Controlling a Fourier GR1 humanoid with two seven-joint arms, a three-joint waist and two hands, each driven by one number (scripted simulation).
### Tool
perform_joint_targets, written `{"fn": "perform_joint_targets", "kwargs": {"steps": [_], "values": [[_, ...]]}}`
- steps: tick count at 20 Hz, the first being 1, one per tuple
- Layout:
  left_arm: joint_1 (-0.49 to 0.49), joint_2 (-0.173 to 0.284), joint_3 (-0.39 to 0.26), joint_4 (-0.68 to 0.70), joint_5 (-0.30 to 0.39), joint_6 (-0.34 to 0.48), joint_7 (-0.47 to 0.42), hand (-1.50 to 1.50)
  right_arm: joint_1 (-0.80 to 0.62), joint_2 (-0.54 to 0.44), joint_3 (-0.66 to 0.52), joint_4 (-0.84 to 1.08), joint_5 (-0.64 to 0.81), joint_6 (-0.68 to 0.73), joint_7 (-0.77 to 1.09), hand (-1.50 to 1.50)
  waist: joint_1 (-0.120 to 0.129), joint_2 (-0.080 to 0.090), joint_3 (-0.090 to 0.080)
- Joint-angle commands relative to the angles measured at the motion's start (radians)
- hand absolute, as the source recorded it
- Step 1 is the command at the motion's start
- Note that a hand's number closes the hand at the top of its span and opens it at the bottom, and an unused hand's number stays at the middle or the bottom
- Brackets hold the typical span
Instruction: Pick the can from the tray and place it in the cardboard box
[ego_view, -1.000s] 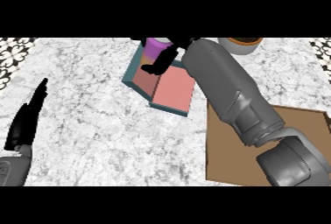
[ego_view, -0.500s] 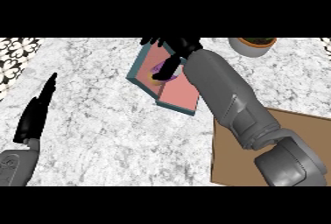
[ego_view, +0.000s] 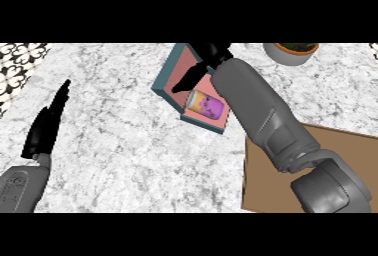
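The can (ego_view: 206, 104) lies on its side in the cardboard box, at the near right end, its long axis running from far left to near right. The right robot hand (ego_view: 201, 65) hovers over the box's far part, fingers relaxed, holding nothing. The box sits tilted on the marble bench (ego_view: 133, 150), with bare room to its left. The tray (ego_view: 269, 180) lies near right. The left robot hand (ego_view: 48, 125) rests open at the left edge. A pot (ego_view: 290, 52) stands far right.
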Motion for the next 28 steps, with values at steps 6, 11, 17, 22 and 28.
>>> {"fn": "perform_joint_targets", "kwargs": {"steps": [6, 11, 17, 22, 28], "values": [[0.017, 0.018, 0.037, -0.017, 0.020, -0.006, 0.007, 0.00, 0.014, 0.000, -0.151, -0.035, -0.164, -0.009, -0.083, -1.50, -0.050, -0.006, 0.001], [0.068, -0.001, 0.024, -0.036, 0.002, 0.013, -0.008, 0.00, 0.011, -0.072, -0.202, -0.026, -0.209, 0.066, -0.095, -1.50, -0.051, -0.005, 0.001], [0.031, 0.003, 0.035, -0.016, -0.005, 0.019, 0.006, 0.00, 0.038, -0.253, -0.227, -0.005, -0.224, 0.195, -0.093, -1.50, -0.068, 0.000, 0.002], [0.037, 0.013, 0.039, -0.050, 0.009, -0.004, 0.029, 0.00, 0.091, -0.381, -0.223, -0.003, -0.213, 0.288, -0.146, -1.50, -0.057, 0.004, 0.003], [0.057, 0.021, 0.058, -0.046, 0.018, -0.004, -0.012, 0.00, 0.138, -0.504, -0.186, 0.002, -0.171, 0.428, -0.208, -1.50, -0.048, 0.010, 0.004]]}}
